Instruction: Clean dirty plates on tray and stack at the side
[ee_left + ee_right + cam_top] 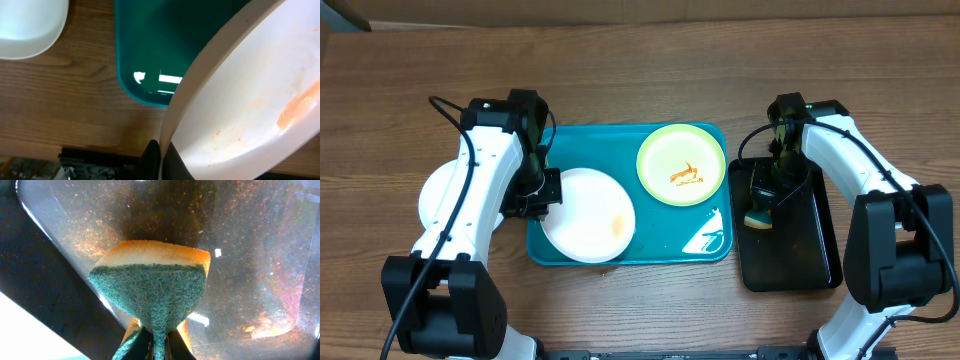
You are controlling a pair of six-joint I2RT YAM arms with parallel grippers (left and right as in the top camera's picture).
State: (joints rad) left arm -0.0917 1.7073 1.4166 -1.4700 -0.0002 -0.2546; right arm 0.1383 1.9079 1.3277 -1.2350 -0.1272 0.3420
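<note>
One plate [432,196] is sitting aside; I'm clamping a smeared plate [588,215] with the left gripper [546,192], the sponge [150,285] with the right gripper [156,347]; the green-rimmed plate [665,150] is waiting.

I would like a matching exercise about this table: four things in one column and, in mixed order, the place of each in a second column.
1. smeared white plate
2. green-rimmed plate
3. sponge
4. other white plate

a. on the wooden table, left of the blue tray
b. far right corner of the blue tray, untouched
c. over the black tray, pinched by the right fingers
d. near left part of the blue tray, rim held by the left fingers

Pairs: 1-d, 2-b, 3-c, 4-a
</note>
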